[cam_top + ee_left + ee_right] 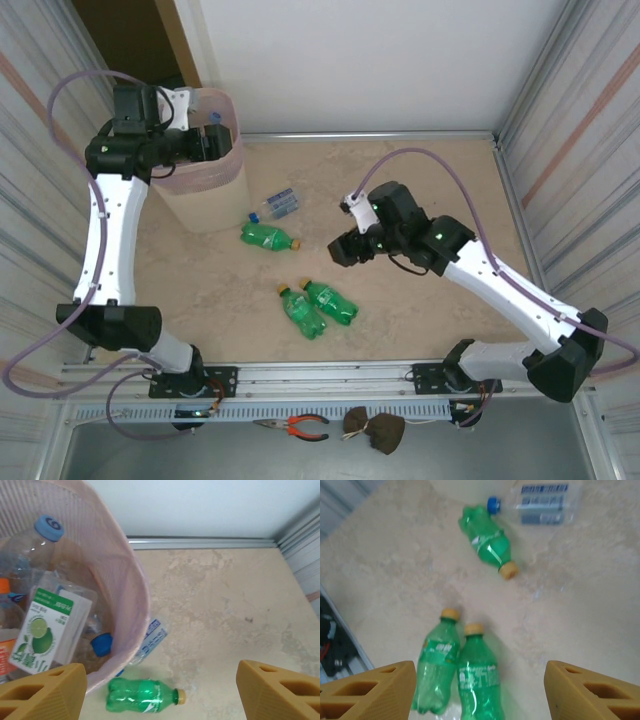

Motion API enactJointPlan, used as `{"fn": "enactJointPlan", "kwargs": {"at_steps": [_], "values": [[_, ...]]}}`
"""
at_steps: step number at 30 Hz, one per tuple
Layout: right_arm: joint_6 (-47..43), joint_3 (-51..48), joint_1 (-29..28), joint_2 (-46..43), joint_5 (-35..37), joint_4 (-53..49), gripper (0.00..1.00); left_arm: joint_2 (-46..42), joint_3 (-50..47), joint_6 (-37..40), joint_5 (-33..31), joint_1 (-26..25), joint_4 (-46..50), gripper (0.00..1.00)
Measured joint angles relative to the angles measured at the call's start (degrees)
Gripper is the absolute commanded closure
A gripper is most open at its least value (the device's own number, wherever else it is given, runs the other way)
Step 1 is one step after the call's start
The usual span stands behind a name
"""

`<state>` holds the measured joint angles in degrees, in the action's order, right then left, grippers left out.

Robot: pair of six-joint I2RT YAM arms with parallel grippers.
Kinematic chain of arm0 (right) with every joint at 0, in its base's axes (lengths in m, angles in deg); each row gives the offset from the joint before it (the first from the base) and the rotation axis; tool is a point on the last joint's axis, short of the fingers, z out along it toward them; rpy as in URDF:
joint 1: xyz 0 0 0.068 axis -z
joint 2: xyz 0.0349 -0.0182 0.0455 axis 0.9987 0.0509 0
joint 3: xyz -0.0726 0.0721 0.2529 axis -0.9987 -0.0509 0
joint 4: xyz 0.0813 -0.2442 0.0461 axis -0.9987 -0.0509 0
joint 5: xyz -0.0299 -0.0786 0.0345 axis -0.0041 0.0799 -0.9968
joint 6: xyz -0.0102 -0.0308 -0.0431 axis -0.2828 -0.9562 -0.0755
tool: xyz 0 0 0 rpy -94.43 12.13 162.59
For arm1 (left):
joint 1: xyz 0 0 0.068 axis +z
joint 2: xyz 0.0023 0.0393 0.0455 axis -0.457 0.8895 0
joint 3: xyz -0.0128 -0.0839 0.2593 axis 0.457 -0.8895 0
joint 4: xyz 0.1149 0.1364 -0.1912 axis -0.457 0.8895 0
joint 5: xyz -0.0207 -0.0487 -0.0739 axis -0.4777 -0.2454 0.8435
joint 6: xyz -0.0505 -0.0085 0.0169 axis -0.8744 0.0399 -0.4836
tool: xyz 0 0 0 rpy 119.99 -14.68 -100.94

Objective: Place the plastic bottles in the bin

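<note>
Both pincers gape empty over the beige marbled tabletop [225, 605].
The left gripper [160, 682] hangs at the bin [136, 585] rim, bottles [47, 630] inside and a lone green bottle [141, 696] just beneath. The right gripper [480, 680] hovers over two touching green bottles [479, 676]. A white wall [200, 505] lies beyond.

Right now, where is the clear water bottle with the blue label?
In the top view the water bottle lies flat left of centre, just right of the bin, with a lone green bottle next to it on the near side.

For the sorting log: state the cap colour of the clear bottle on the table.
Blue cap on the clear bottle, best in the right wrist view.
</note>
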<state>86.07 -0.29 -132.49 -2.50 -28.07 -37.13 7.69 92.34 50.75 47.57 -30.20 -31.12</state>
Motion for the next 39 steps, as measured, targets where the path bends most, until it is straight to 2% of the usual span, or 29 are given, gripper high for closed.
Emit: {"fn": "enactJointPlan", "kwargs": {"at_steps": [8, 14, 25, 39], "values": [[0.0, 0.0, -7.4, 3.7, 2.9, -7.5, 0.30, -7.6, -10.6, -4.6, 3.8, 0.0, -8.2, 0.21], [0.0, -4.3, -10.7, 5.3, 3.8, -7.9, 0.29, -13.9, -18.4, -8.5, 5.7, 0.0, -15.2, 0.20], [-1.3, -9.3, -11.6, 10.6, 4.0, -4.2, 0.25, -23.0, -26.9, -12.5, 6.1, 0.0, -23.2, 0.17], [-4.6, -11.7, -11.1, 17.7, 3.9, 1.1, 0.25, -23.3, -29.8, -14.3, 7.0, -0.3, -26.7, 0.16]]}}
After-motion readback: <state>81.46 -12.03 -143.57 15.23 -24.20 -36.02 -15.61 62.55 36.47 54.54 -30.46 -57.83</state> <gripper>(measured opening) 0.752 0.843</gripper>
